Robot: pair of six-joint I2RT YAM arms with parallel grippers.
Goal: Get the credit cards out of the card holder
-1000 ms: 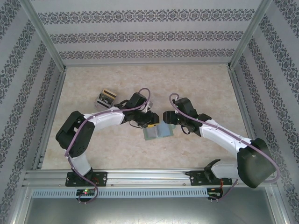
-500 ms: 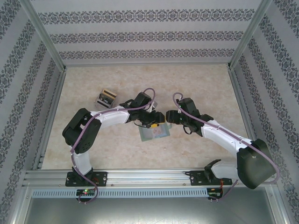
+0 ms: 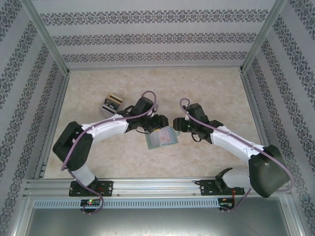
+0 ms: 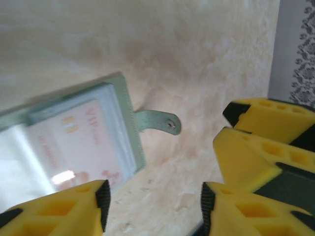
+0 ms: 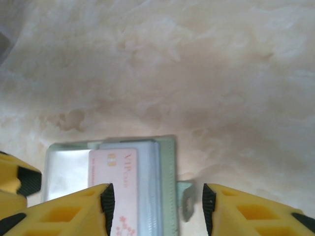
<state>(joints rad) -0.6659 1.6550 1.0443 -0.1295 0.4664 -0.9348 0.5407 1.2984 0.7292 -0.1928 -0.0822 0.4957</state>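
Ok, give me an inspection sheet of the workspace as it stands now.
Surface: beige marbled table, nothing spilled seen.
Job's things: card holder lies open between the two arms; pink VIP card sits in its clear pocket.
Clutter: small box behind the left arm.
Grippers: left gripper, jaws open beside the holder; right gripper, jaws open over the holder's tab edge.
Cables: purple cables run along both arms, no snag seen.
Surroundings: patterned walls, aluminium frame.
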